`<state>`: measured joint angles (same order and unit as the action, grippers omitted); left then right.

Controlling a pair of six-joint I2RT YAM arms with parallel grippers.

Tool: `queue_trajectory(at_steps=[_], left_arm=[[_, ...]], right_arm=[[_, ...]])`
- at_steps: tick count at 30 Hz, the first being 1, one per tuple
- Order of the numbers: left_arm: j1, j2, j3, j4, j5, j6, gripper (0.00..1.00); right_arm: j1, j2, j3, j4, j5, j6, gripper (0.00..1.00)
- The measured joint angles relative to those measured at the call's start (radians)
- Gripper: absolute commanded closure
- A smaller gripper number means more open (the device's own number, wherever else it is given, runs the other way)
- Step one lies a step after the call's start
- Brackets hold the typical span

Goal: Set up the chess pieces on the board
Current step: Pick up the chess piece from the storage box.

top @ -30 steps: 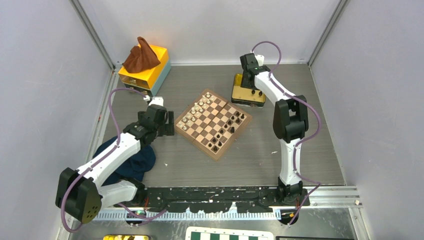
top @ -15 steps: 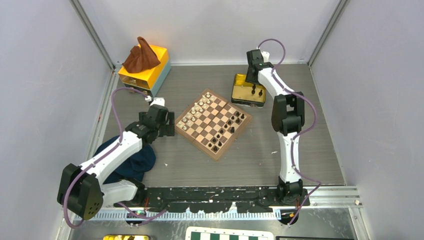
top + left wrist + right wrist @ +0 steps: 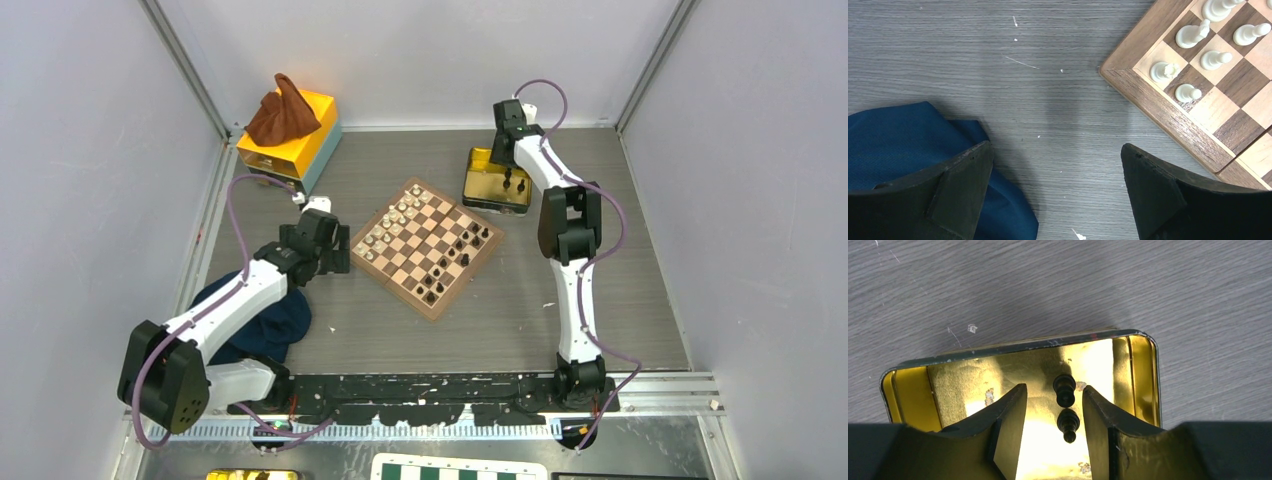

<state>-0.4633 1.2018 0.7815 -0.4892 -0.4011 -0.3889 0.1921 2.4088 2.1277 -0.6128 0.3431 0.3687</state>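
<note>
Right claw (image 3: 1052,400): released; I see two black chess pieces (image 3: 1064,390) between its jaws, inside the gold tin (image 3: 1143,375).
Left claw (image 3: 1055,155): released, over the tabletop (image 3: 1048,60), blue cloth (image 3: 898,135) by one finger.
Board (image 3: 1173,120): mid-tabletop, just beside my left claw; more black pieces stand on it.

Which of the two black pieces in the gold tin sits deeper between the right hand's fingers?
The black piece nearer the wrist camera, well inside the open right hand; the other piece is only level with the fingertips.
</note>
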Motion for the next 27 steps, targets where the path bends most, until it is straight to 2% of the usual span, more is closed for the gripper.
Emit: queue_trajectory(at_steps=[6,15,27], left_arm=[[0.002,0.010,0.000,0.001,0.000,0.000,0.00],[0.008,0.021,0.000,0.001,0.000,0.000,0.00],[0.012,0.027,0.000,0.003,0.001,0.000,0.00]], right_arm=[[-0.005,0.020,0.031,0.000,-0.005,0.000,0.58],[-0.012,0.035,0.043,-0.002,-0.016,0.000,0.61],[-0.013,0.035,0.035,0.000,-0.024,0.000,0.73]])
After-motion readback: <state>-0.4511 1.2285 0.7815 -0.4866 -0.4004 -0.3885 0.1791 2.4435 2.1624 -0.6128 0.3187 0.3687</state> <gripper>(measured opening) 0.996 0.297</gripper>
